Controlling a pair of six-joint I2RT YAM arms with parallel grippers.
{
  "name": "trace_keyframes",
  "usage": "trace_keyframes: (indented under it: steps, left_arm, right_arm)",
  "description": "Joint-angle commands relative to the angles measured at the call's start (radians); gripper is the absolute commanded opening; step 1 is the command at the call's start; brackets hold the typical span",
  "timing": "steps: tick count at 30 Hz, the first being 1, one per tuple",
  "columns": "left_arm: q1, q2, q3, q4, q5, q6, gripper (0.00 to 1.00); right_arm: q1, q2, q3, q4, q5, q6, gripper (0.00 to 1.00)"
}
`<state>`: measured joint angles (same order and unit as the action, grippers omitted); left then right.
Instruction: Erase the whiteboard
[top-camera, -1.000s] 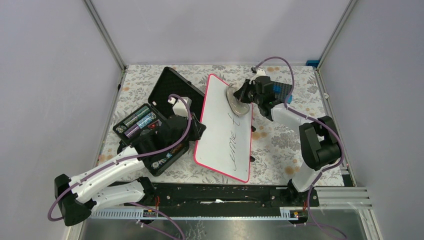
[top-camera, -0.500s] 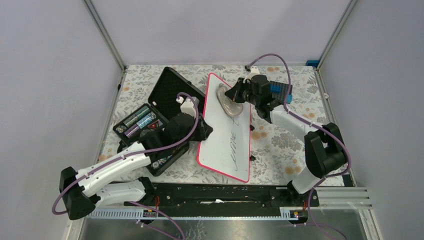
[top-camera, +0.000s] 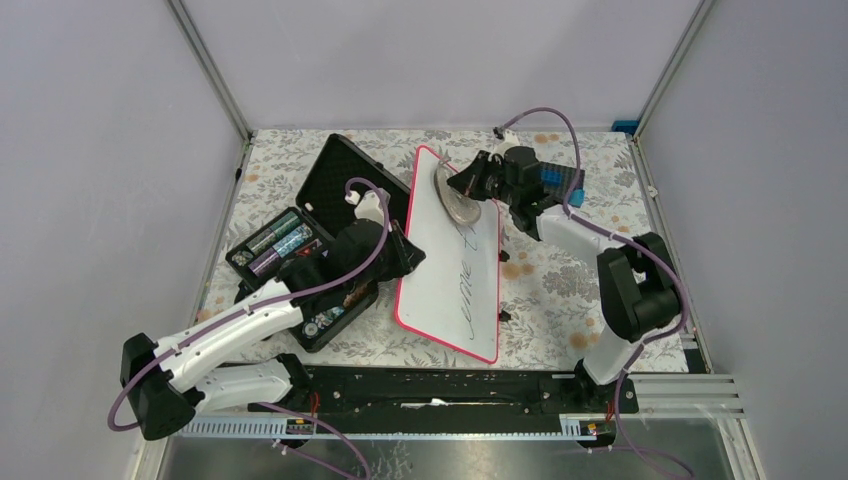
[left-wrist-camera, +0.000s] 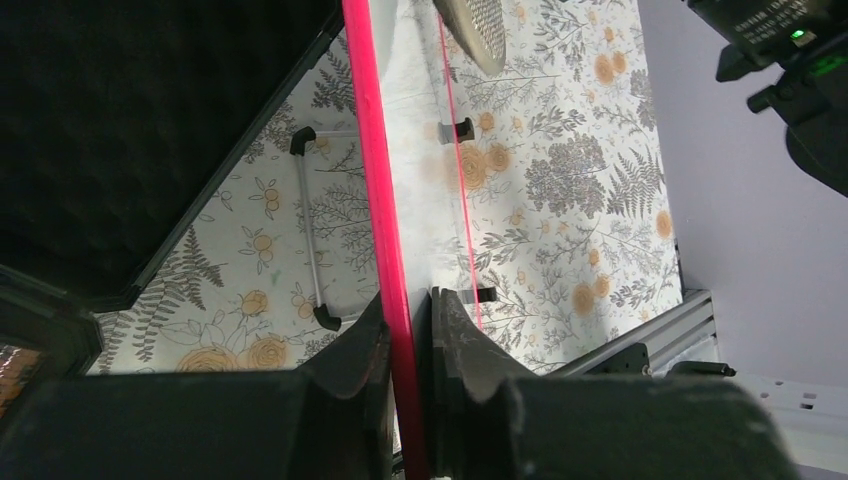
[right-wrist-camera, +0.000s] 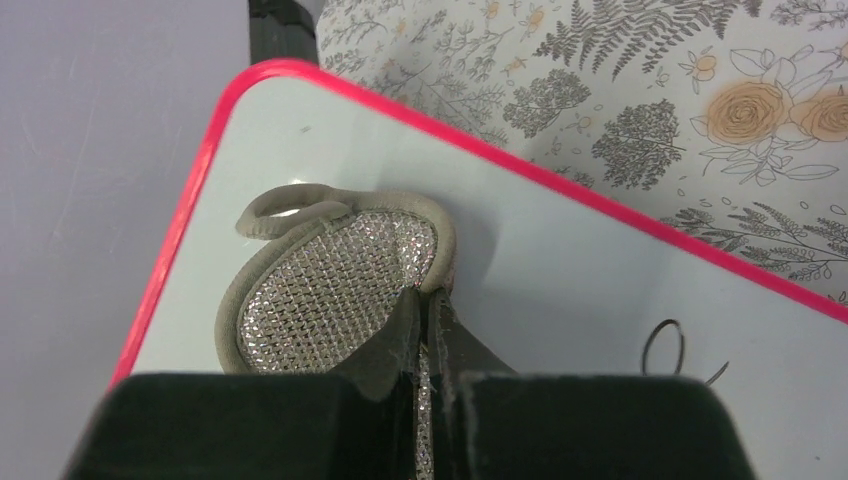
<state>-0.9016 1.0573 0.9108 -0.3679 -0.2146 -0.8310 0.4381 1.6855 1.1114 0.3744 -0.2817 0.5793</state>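
The overhead camera sat above and behind the arm bases and looked down on the whole table (top-camera: 560, 290) from afar. The left wrist camera looked close along the left gripper (left-wrist-camera: 407, 305), edge-on down the whiteboard (left-wrist-camera: 385, 200) rim. The right wrist camera looked close over the right gripper (right-wrist-camera: 425, 300) at the whiteboard's far corner. All three views shared the whiteboard and the gray pad (right-wrist-camera: 320, 290).

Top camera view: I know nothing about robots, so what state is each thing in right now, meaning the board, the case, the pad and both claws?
whiteboard: left rim clamped, far end clean, black writing left on the near half.
grey mesh pad: pinched at one edge, lying against the board's far end.
black case: open, lid raised, contents showing.
left gripper: shut on the whiteboard's red rim.
right gripper: shut on the pad.
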Motion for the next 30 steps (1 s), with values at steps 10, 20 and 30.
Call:
trace_keyframes:
  steps: [10,20,30]
  left_arm:
    - [-0.011,0.023,0.007,-0.131,0.054,0.236,0.0]
    - [-0.008,0.03,-0.016,-0.11,0.067,0.272,0.0]
    - [-0.008,0.039,-0.032,-0.095,0.079,0.299,0.0]
  right_arm:
    - [-0.173,0.107,-0.218,-0.003,0.029,0.025,0.0]
    - [-0.034,0.043,-0.053,-0.039,-0.044,0.045,0.0]
    - [-0.024,0.089,-0.001,0.01,0.028,0.049,0.0]
